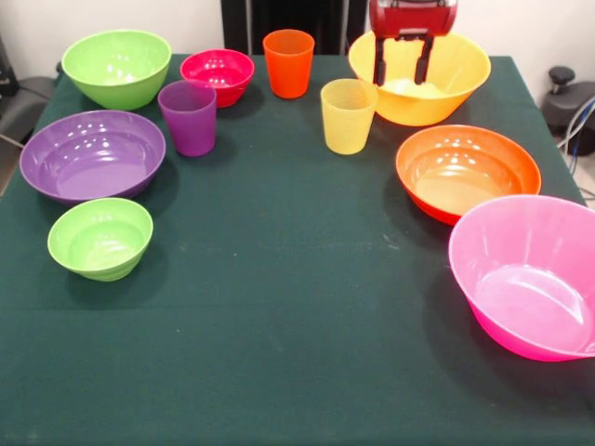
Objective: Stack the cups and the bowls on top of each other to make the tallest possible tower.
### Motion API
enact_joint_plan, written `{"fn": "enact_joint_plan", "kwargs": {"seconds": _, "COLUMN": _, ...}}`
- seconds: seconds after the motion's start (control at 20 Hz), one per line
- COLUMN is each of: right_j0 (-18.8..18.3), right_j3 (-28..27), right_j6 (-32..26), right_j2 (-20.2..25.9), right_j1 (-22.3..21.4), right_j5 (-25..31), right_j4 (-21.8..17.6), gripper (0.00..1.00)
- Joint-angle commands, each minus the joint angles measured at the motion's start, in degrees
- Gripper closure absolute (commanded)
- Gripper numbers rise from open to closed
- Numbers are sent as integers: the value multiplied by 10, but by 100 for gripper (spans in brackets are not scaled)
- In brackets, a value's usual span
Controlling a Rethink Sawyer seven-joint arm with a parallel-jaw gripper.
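Observation:
All cups and bowls stand apart on the dark green table (279,325); none rests on another. Far row: medium green bowl (116,67), small red bowl (217,74), orange cup (288,62), yellow-orange bowl (456,74). The purple cup (188,116) and yellow cup (348,114) stand just in front. The purple bowl (91,155) and small green bowl (100,238) are at left. The orange-red bowl (468,172) and large pink bowl (530,274) are at right. My gripper (403,70) hangs open and empty over the yellow-orange bowl.
The black pedestal (279,19) stands behind the table's far edge. A dark device with cables (567,98) sits off the right edge, and a grey object (19,107) off the left edge.

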Motion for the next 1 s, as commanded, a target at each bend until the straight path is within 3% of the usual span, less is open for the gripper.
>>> {"fn": "enact_joint_plan", "kwargs": {"seconds": 0.05, "right_j0": -3, "right_j3": -55, "right_j6": 61, "right_j2": 47, "right_j1": 47, "right_j5": -20, "right_j4": -27, "gripper": 0}}
{"fn": "enact_joint_plan", "kwargs": {"seconds": 0.4, "right_j0": -2, "right_j3": -49, "right_j6": 61, "right_j2": 50, "right_j1": 22, "right_j5": 7, "right_j4": -20, "gripper": 0}}
{"fn": "enact_joint_plan", "kwargs": {"seconds": 1.0, "right_j0": -24, "right_j3": -12, "right_j6": 44, "right_j2": 74, "right_j1": -110, "right_j5": 125, "right_j4": -4, "gripper": 0}}
